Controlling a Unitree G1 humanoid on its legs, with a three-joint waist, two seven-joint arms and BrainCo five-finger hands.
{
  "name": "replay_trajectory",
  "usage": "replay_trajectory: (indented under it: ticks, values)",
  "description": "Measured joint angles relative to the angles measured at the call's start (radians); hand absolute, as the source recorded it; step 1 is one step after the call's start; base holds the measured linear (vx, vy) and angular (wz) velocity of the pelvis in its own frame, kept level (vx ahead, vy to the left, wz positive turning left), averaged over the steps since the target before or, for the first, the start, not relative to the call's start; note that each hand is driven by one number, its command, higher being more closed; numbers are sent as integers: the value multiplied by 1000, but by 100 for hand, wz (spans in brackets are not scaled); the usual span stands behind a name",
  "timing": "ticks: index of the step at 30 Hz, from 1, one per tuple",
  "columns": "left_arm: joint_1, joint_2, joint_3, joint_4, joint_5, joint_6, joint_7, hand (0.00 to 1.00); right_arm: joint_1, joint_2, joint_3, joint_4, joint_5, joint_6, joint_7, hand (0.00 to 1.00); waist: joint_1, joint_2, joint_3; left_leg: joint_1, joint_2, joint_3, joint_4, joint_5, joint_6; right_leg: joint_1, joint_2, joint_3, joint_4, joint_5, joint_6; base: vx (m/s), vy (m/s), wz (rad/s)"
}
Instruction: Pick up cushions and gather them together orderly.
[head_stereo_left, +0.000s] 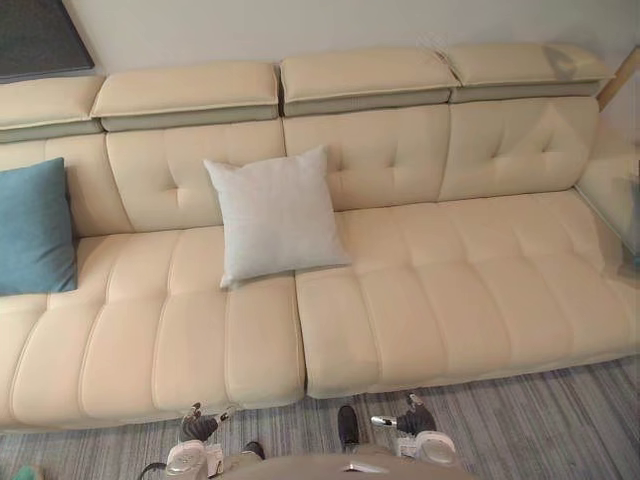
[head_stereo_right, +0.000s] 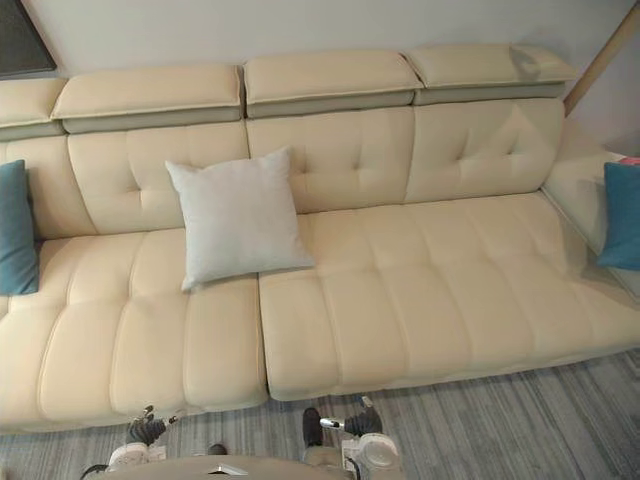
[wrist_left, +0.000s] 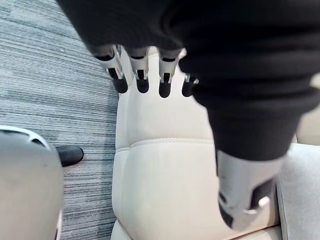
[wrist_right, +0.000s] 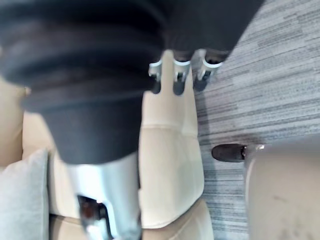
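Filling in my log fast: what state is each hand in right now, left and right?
Left hand: open, fingers relaxed, holding nothing.
Right hand: open, fingers relaxed, holding nothing.

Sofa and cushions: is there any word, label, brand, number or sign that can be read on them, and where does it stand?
None. The cream sofa, the light grey cushion, the left teal cushion and the right teal cushion are plain, and the dark wall panel and the grey carpet carry no readable print either.
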Motion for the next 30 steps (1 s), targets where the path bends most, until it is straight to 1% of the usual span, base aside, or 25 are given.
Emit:
replay_trajectory:
  ticks: [2, 3, 4, 5, 6, 7, 8, 9, 10, 11, 12, 13, 14, 15, 16, 17, 18, 19, 20, 22, 25, 27, 28, 29, 30]
  values:
    - [-9, 2, 13, -10, -3, -1, 1, 0, -34, 1, 3, -4, -2, 7, -2, 0, 6, -7, 34, -1, 14, 37, 81, -51, 6, -20, 8, 28, 73, -12, 11, -93, 67, -50]
    - [-10, 2, 14, -12, -5, -1, 1, 0, -37, 1, 3, -7, -2, 8, -2, 0, 6, -10, 36, -14, 15, 42, 100, -58, 11, -26, 8, 28, 81, -13, 13, -162, 67, -48]
    - [-15, 3, 21, -21, -9, 0, 1, 0, -38, 2, 7, -11, -2, 9, -3, 0, 6, -32, 42, -27, 13, 63, 143, -68, 32, -39, 1, 43, 81, -6, 29, -173, 42, -29]
    - [-16, 0, 29, -26, -10, 0, 1, 0, -47, 0, 19, -9, -1, 11, -4, 0, 15, -19, 42, -49, 31, 79, 140, -57, 56, -37, -11, 39, 62, -8, 72, -198, 44, -33]
    - [-22, -4, 33, -31, -10, 1, 2, 0, -61, 3, 27, -8, -1, 18, -5, 0, 16, -10, 51, -71, 56, 87, 153, -50, 56, -133, -17, -70, 344, -140, -18, -150, 36, -14]
    - [-23, -1, 32, -31, -11, 1, 3, 0, -59, 6, 31, -7, -2, 18, -5, 0, 14, -7, 53, -69, 59, 81, 156, -46, 57, -158, -28, -104, 467, -195, -31, -76, -2, 4]
    - [-23, 7, 31, -32, -13, 3, 3, 0, -58, 12, 36, -2, -2, 18, -5, 0, 15, -17, 52, -70, 62, 73, 163, -39, 58, -170, -64, -148, 665, -274, -25, -54, -78, 19]
    - [-10, 14, 25, -38, -24, 4, 3, 0, -61, 12, 43, 7, -2, 16, -5, 0, 18, -31, 46, -85, 60, 69, 187, -39, 58, -161, -115, -162, 810, -311, -11, -73, -128, 20]
    - [-6, 18, 25, -43, -28, 4, 4, 0, -65, 13, 43, 18, -2, 14, -5, 0, 19, -38, 44, -93, 56, 65, 194, -38, 57, -152, -136, -164, 840, -316, -8, -121, -184, 16]
    - [-16, 34, 28, -49, -31, 5, 4, 0, -79, 12, 42, 53, -2, 13, -6, 0, 18, -69, 39, -100, 39, 53, 214, -34, 42, -145, -153, -185, 823, -317, 33, -101, -124, 3]
    - [-26, 29, 29, -41, -31, 9, 8, 0, -88, 12, 42, 65, -2, 13, -6, 0, 28, -64, 46, -101, 34, 31, 191, -35, 32, -138, -131, -192, 784, -314, 38, -147, -71, -27]
    - [-15, 9, 26, -27, -33, 13, 7, 0, -108, -8, 37, 76, -2, 14, -8, 0, 52, -2, 23, -118, 42, -42, 117, -10, 41, -80, -77, -160, 645, -329, 47, -265, -33, -49]
    - [-14, 2, 35, -32, -42, 8, 10, 0, -120, -13, 39, 74, -2, 14, -9, 0, 50, -8, 27, -133, 35, -29, 66, 73, 36, -64, -98, -155, 745, -385, 45, -239, -65, -31]
    - [-20, 10, 34, -29, -49, 11, 14, 0, -120, -8, 44, 78, -2, 14, -8, 0, 42, -26, 28, -132, 13, -29, 54, 95, 40, -32, -116, -151, 731, -405, 62, -164, -127, -7]
    - [-33, 31, 27, -25, -50, 12, 15, 0, -143, -6, 44, 98, -2, 16, -8, 0, 42, -57, 34, -155, -1, -24, 50, 121, 36, 30, -126, -149, 584, -465, 68, -135, -196, -25]
    - [-46, 29, 19, -20, -62, 12, 17, 0, -168, -12, 45, 107, -2, 19, -10, 0, 60, -41, 43, -194, 21, -13, 59, 135, 25, 57, -90, -157, 446, -470, 59, -184, -188, -47]
    - [-51, 25, 9, -19, -69, 12, 18, 0, -187, -19, 47, 103, -2, 17, -12, 0, 60, -17, 57, -211, 42, -14, 67, 144, 18, 79, -65, -160, 369, -451, 29, -276, -170, -38]
    - [-60, 11, -12, -18, -69, 13, 21, 0, -206, -32, 47, 102, -1, 16, -16, 0, 45, 18, 76, -216, 70, -32, 66, 160, 15, 103, -38, -181, 323, -408, 18, -245, -87, 6]
    - [-61, 6, -38, -18, -69, 12, 22, 0, -190, -39, 47, 102, -1, 17, -23, 0, 44, 35, 81, -214, 83, -52, 57, 178, 8, 124, -17, -188, 292, -389, 7, -248, -73, 22]
    - [-50, 7, -55, -20, -68, 12, 22, 0, -164, -40, 45, 102, -1, 17, -25, 0, 44, 47, 81, -204, 98, -60, 28, 196, -4, 136, 2, -206, 259, -367, -7, -245, -49, 16]
    - [-45, 7, -56, -23, -69, 10, 23, 0, -133, -38, 43, 97, -1, 17, -27, 0, 43, 51, 90, -172, 107, -50, -41, 240, -2, 138, 19, -212, 250, -343, -14, -205, -13, -1]
    - [-44, 9, -65, -23, -68, 11, 24, 0, -116, -37, 41, 86, 0, 18, -27, 0, 40, 54, 93, -169, 103, -54, -49, 231, -19, 126, 19, -213, 270, -341, -16, -138, 13, 1]
    - [-46, 13, -72, -25, -68, 11, 23, 0, -97, -35, 38, 60, 1, 19, -27, 0, 37, 41, 92, -179, 90, -52, -37, 178, -71, 114, -8, -214, 272, -336, -22, -137, 90, -6]
    - [-55, 11, -65, -41, -68, 10, 23, 0, -92, -24, 18, 50, 2, 17, -28, 0, 36, 15, 101, -225, 75, -67, 149, 133, -18, 91, -46, -205, 290, -327, -17, -206, 137, -18]
    - [-52, 3, -61, -43, -68, 10, 23, 0, -88, -27, -1, 49, 4, 18, -29, 0, 36, 20, 99, -235, 69, -90, 298, 78, 3, 82, -57, -193, 302, -324, -13, -147, 111, -29]
